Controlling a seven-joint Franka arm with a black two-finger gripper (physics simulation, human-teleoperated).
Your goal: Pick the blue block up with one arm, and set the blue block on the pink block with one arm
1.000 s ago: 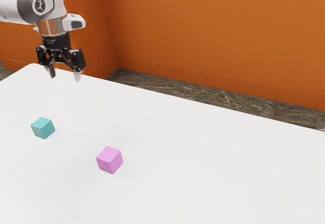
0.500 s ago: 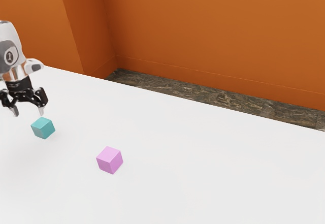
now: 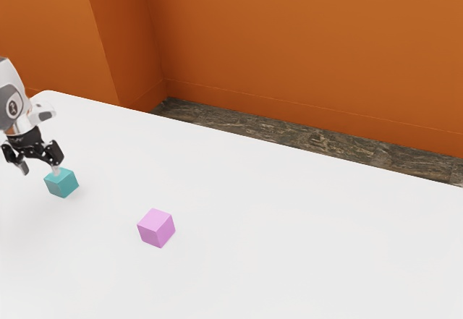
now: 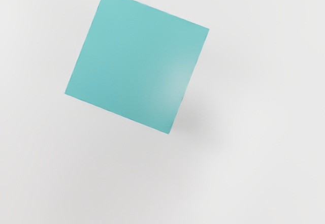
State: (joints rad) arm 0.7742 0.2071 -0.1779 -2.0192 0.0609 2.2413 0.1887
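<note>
Gripper (image 3: 40, 168) low at the exterior view's left edge, fingers spread wide, nothing between them. Blue block (image 3: 61, 183) sits flat on the white table (image 3: 289, 225), just below and beside the nearer fingertip; contact not clear. Wrist view: block (image 4: 137, 61) directly under the hand, turned at an angle. Pink block (image 3: 155, 227) well apart, toward the exterior view's right, on the table

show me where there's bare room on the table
The table is bare from the pink block to the exterior view's right, and along its far edge. It is crowded at the exterior view's left, where the tool hangs over the blue block.
</note>
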